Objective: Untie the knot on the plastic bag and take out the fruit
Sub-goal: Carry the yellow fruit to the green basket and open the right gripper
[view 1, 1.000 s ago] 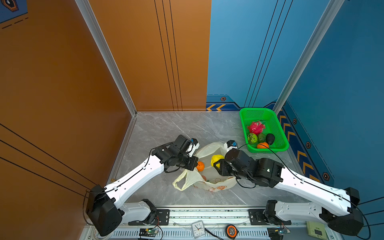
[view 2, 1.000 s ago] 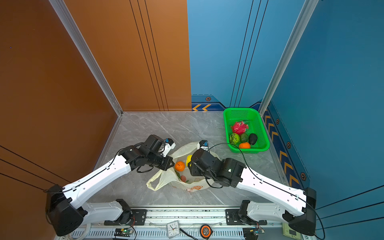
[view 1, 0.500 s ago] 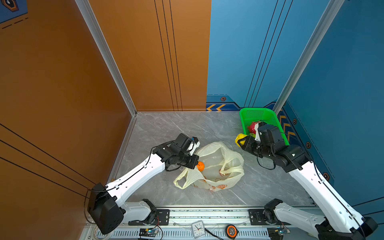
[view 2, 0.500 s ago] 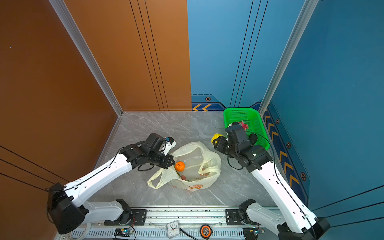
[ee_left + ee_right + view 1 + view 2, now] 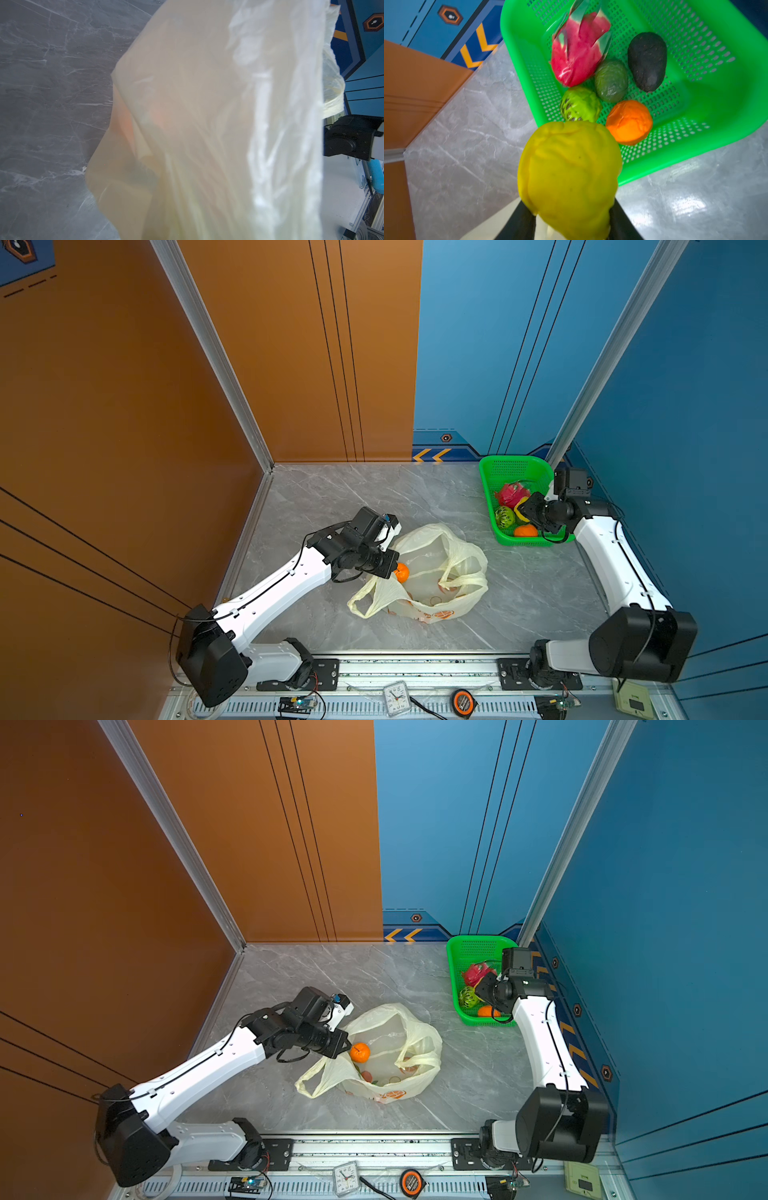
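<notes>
Right gripper (image 5: 570, 220) around a lumpy, creased, bright yellow fruit (image 5: 569, 170)

Robot lab booth: orange wall (image 5: 124, 406), blue wall (image 5: 478, 344), aluminium post (image 5: 216, 360); arms (image 5: 282, 593) on rail (image 5: 415, 668) at 6 o'clock; clock (image 5: 397, 698), tape measure (image 5: 462, 700).

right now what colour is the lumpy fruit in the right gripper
Bright yellow; the lumpy yellow fruit shows best in the right wrist view.

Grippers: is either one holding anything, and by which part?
The right gripper grips the yellow fruit by its narrow end, above the green basket. The left gripper is shut on the plastic bag, apparently at the rim of its mouth.
</notes>
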Motion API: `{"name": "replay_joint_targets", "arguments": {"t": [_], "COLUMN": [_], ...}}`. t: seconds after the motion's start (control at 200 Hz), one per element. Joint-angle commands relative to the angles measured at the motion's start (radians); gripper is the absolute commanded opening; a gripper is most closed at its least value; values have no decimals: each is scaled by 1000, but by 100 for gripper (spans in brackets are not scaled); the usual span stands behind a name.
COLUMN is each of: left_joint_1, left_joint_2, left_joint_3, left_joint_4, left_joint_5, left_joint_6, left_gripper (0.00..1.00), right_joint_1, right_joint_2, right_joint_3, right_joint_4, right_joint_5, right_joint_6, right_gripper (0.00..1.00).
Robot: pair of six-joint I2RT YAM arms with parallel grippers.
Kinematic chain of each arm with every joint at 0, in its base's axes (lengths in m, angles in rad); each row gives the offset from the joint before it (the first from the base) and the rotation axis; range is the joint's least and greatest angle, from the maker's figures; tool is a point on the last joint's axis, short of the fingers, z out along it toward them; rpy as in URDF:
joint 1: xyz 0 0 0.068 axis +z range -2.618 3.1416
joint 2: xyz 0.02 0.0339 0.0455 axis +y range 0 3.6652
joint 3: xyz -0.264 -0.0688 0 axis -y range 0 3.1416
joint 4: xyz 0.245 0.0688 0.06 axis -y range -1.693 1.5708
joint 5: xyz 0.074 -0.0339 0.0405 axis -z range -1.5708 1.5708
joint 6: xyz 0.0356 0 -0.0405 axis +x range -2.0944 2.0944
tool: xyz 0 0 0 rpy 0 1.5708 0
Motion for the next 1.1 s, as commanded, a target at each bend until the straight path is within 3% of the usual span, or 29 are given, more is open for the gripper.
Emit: {"name": "replay_joint_targets", "arguments": {"t": [0.0,0.315,0.521,0.651,1.096], "left_joint_1": [-12,-38,-43,-42,-38], "left_joint_2": [-2,5,14,21,30], "left_joint_3": [21,20,29,30,45], "left_joint_4": [-3,-3,-4,-4,-21], "left_joint_5": [-7,-9,-11,-4,15], "left_joint_6": [6,1,4,6,26], "left_gripper": [5,5,5,5,5], "right_joint_1": [-46,-136,-144,-131,-62], "right_joint_2": [90,401,506,501,296], "right_joint_3": [63,284,395,402,286], "right_joint_4": [104,109,53,30,-36], "right_joint_5": [-12,27,47,67,-26], "right_joint_6": [-37,-67,-84,-98,-144], "right_gripper": [44,49,74,84,86]}}
